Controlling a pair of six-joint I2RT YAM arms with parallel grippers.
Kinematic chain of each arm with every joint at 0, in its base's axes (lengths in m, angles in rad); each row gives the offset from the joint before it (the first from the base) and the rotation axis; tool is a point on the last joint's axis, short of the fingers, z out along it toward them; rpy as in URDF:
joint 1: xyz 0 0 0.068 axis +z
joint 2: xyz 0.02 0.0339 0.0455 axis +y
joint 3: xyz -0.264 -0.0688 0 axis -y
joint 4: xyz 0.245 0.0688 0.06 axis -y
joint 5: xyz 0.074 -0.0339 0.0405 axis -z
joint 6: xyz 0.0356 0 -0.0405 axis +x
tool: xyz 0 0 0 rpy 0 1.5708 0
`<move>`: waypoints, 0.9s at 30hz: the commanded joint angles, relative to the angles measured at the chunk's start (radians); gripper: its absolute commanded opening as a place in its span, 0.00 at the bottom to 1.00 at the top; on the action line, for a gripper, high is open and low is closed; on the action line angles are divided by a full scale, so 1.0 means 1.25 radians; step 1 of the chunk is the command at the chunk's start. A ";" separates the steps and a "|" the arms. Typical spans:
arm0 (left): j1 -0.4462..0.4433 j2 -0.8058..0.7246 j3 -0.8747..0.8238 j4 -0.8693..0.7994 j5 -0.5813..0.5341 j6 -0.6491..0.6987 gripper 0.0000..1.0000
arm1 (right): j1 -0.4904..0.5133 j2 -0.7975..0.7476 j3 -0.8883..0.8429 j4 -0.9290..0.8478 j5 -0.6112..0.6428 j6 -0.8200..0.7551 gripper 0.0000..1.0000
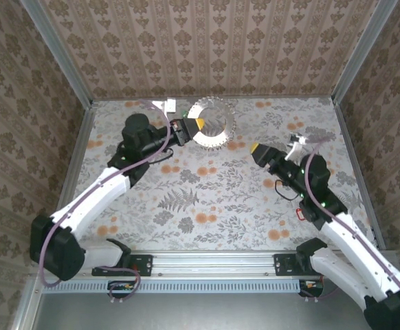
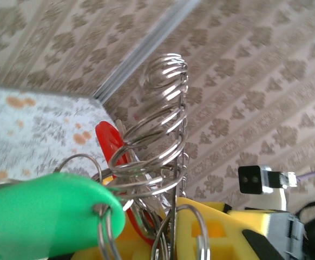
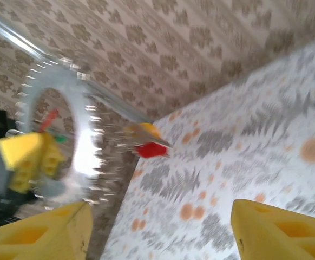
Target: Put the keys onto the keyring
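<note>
1. Keyring (image 1: 222, 136) sits over the far tabletop (image 1: 207, 199), clamped at its left rim by the left pincer (image 1: 192, 126).
2. Right pincer (image 1: 258, 152), fingers apart, lies to its right, nearer the free rim.

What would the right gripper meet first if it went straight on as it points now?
Likely the red-tagged key at the keyring, ahead of the right gripper; depth is unclear.
</note>
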 commanded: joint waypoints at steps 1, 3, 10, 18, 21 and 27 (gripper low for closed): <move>0.004 -0.037 0.051 -0.121 0.093 0.162 0.00 | 0.001 -0.067 -0.080 0.127 0.024 -0.194 0.65; 0.010 -0.033 0.065 -0.131 0.111 0.156 0.00 | 0.001 -0.089 -0.058 0.063 0.013 -0.289 0.60; 0.011 0.023 0.208 -0.347 0.168 0.231 0.00 | 0.010 -0.090 0.018 -0.081 -0.079 -0.583 0.47; 0.013 0.080 0.337 -0.532 0.175 0.339 0.00 | 0.054 -0.092 -0.061 0.056 -0.086 -0.744 0.38; 0.013 0.108 0.389 -0.605 0.177 0.384 0.00 | 0.081 -0.074 -0.066 0.077 -0.077 -0.788 0.35; 0.013 0.146 0.453 -0.695 0.156 0.456 0.00 | 0.157 -0.047 -0.085 0.136 -0.011 -0.887 0.30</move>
